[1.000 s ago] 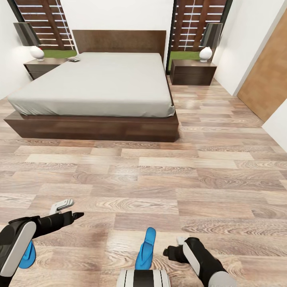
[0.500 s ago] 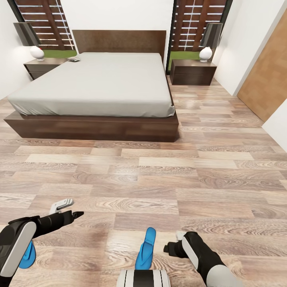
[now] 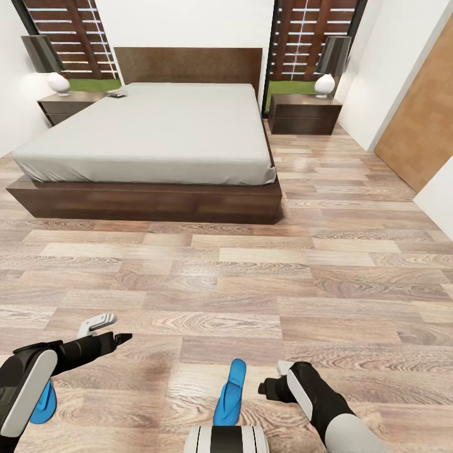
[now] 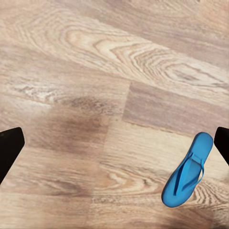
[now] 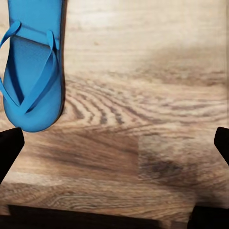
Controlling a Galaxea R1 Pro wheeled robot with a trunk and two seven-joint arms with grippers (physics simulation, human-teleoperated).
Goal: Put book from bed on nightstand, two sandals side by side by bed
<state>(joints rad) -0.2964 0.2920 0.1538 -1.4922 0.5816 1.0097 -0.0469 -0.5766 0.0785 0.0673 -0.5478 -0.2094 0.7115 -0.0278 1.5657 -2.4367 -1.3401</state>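
We're looking at a bright, evenly lit render, with daylight coming through the slatted windows (image 3: 302,38) behind the bed (image 3: 151,129), whose mattress top reads pale and flat with no glare. Straight lines bow slightly towards the head view's edges. In the wrist views the floor (image 5: 143,95) grain is soft, and diffuse dark shadows lie near the sandal (image 5: 31,67).
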